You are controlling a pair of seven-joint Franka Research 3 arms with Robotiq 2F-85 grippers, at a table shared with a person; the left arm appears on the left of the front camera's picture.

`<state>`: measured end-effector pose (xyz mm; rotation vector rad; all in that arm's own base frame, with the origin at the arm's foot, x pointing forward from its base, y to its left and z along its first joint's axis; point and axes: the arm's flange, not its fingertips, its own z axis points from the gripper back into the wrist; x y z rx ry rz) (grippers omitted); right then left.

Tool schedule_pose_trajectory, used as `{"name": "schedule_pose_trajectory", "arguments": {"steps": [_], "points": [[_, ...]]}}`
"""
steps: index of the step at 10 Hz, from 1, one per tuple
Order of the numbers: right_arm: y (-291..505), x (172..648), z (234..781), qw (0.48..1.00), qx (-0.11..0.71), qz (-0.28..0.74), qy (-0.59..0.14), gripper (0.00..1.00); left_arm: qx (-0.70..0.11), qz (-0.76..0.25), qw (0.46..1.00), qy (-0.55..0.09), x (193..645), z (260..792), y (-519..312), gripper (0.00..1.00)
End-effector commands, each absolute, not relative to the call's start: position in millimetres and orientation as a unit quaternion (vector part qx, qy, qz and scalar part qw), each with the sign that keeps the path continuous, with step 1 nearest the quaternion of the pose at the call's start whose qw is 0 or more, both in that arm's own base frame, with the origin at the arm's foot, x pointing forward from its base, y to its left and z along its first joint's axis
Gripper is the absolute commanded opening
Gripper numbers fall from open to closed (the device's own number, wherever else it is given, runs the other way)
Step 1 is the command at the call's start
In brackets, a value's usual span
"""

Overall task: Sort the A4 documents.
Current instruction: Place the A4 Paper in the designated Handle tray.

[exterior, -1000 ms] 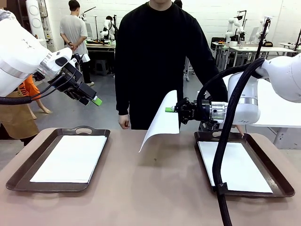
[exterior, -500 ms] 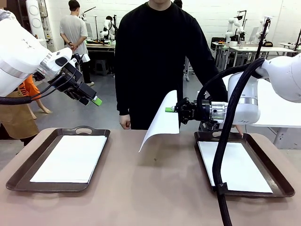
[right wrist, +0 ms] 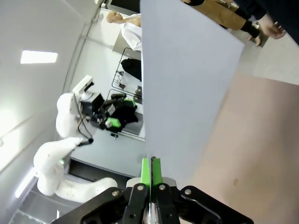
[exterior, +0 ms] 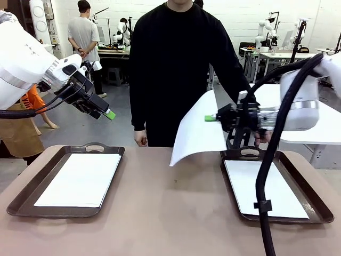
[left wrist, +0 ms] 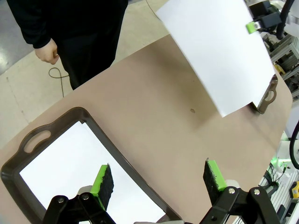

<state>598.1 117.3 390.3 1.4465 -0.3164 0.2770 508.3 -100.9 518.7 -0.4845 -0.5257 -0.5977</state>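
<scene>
The middle of the bench (exterior: 176, 213) lies bare between the left tray (exterior: 32, 200) and the right tray (exterior: 314, 205), giving open passage there. Above its far part, a sheet (exterior: 194, 133) hangs from the right hand (exterior: 209, 118), blocking the way toward the right tray's handle. The person (exterior: 176, 69) stands close behind the far edge. The left hand (exterior: 110, 114) hangs high over the left tray.

The right gripper (exterior: 209, 118) has moved toward the robot's right, closer to the tray (exterior: 317, 206) on that side. The white sheet (exterior: 198, 132) pinched in its fingers went along with it and now hangs a bit higher over the counter (exterior: 170, 213). The sheet's low corner is now nearer that tray.
</scene>
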Motion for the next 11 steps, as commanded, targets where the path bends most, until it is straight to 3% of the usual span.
{"name": "schedule_pose_trajectory", "arguments": {"steps": [1, 3, 8, 11], "points": [[80, 582, 390, 0.743, 0.633, 0.174, -0.130, 0.01, -0.232, -0.286, 0.893, -0.257, 508, 519, -100, 1.00], [47, 573, 390, 0.736, 0.650, 0.175, -0.073, 0.01, -0.232, -0.286, 0.893, -0.257, 508, 519, -100, 1.00], [-2, 541, 379, 0.744, 0.657, 0.095, -0.074, 0.01, -0.232, -0.286, 0.893, -0.257, 508, 519, -100, 1.00], [-3, 517, 344, 0.804, 0.576, 0.138, -0.049, 0.01, -0.232, -0.286, 0.893, -0.257, 508, 519, -100, 1.00]]}}
